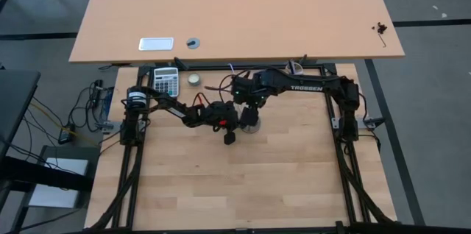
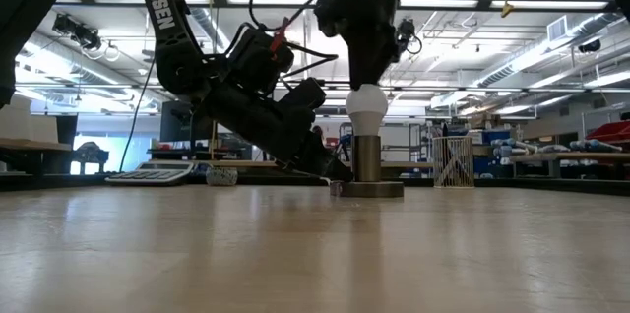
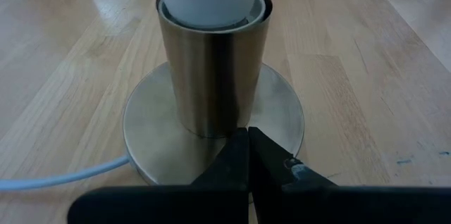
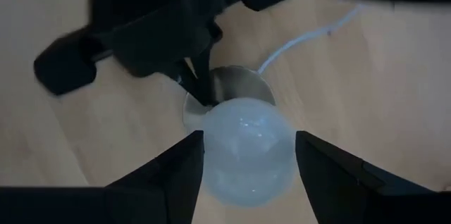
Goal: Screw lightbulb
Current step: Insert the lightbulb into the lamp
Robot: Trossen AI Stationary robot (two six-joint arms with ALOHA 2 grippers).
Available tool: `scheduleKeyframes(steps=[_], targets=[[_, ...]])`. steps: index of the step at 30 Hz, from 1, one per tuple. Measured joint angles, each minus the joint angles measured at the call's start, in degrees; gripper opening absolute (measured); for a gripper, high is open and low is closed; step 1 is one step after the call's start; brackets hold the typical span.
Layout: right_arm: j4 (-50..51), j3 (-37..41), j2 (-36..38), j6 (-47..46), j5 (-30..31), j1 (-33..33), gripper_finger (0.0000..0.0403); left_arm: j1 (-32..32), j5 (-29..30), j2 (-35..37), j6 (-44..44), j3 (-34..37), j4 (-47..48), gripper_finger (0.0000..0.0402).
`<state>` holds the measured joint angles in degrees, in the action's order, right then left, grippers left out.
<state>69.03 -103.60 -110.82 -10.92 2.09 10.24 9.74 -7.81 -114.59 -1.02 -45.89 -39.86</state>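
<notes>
- In the high view, lightbulb hidden under the right arm's wrist; in the left wrist view, cut off above its lower rim.
- Lightbulb: white, rounded globe, narrow end seated upright in the metal socket on the bench.
- Right pincer: from above, fingers against either side of the globe.
- Left pincer: closed, empty, tips pressed on the socket's round base.

"TROSSEN" in white capitals along the dark upper link of the right arm, read from the high view just above the round grey metal socket base. Same brand in white capitals on the dark left arm in the low view, left of that base. No other legible lettering.
</notes>
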Motion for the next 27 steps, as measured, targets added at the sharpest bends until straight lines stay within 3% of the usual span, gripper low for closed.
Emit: scheduleKeyframes(steps=[10,15,27], targets=[[3.7,-2.9,0.0,32.2,-0.8,-0.3,0.0226,0.0,0.0,0.0,0.0,0.0,0.0,0.0003],[2.8,-3.0,0.1,33.1,-5.2,0.1,0.0226,0.0,0.0,0.0,0.0,0.0,0.0,0.0003],[-0.7,2.3,0.8,32.8,-4.3,0.0,0.0226,0.0,0.0,0.0,0.0,0.0,0.0,0.0003]])
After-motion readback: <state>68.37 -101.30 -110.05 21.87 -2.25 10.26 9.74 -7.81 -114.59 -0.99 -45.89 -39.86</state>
